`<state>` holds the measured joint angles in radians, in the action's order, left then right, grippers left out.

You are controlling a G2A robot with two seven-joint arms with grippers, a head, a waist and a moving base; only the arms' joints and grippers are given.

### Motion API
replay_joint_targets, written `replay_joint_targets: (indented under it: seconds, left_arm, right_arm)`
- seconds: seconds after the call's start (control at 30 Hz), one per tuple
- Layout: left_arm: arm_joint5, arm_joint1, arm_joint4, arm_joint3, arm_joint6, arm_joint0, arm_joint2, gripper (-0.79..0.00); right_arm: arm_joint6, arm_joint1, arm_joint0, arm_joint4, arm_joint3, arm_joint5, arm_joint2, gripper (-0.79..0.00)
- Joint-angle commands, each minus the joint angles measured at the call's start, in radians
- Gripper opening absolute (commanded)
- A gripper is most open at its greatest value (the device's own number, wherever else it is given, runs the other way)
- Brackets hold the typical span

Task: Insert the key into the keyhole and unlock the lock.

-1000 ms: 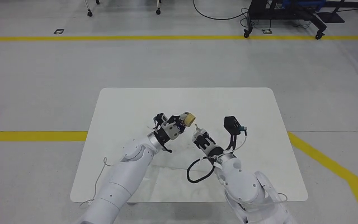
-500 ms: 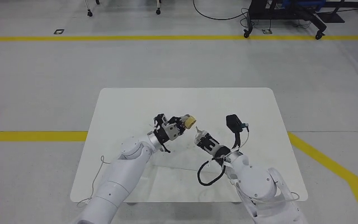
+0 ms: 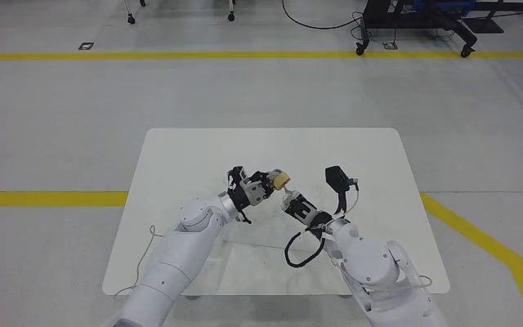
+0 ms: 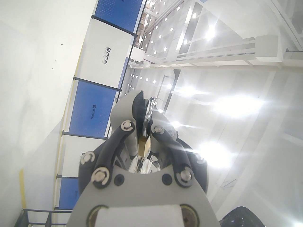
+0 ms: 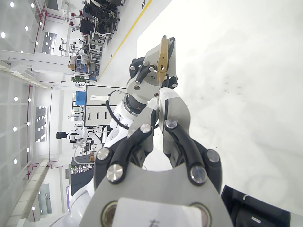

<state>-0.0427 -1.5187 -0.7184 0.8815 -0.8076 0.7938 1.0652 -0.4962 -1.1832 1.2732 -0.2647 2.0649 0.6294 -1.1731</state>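
Above the table (image 3: pixel 368 155) centre, left jaws clenched on brass lock (image 5: pixel 162 55), right jaws gripping key (image 5: pixel 160 79), tip at keyhole (image 5: pixel 161 67).

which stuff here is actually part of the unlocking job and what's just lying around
Job: padlock, held by left end effector; key, held by right end effector, tip at the keyhole.
Lying about: black wheeled frame and cable on the floor beyond the table.

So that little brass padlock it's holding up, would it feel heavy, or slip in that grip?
Probably heavy for its size: the padlock looks like solid brass. Its smooth faces might slip in the left gripper when the key pushes in. It looks rigid, unlikely to bend.
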Motion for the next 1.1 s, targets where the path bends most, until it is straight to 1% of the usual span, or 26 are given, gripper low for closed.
replay_joint_targets:
  seconds: [0.0,1.07]
  left_arm:
    - [0.000,-0.001,0.005,-0.001,0.001,-0.001,-0.002,-0.785]
    - [-0.027,-0.002,0.069,0.006,0.021,-0.002,-0.004,-0.785]
  right_arm:
    - [0.001,-0.001,0.000,0.000,-0.001,0.001,-0.001,-0.785]
    - [0.005,-0.009,-0.010,-0.025,-0.018,0.043,0.005,-0.785]
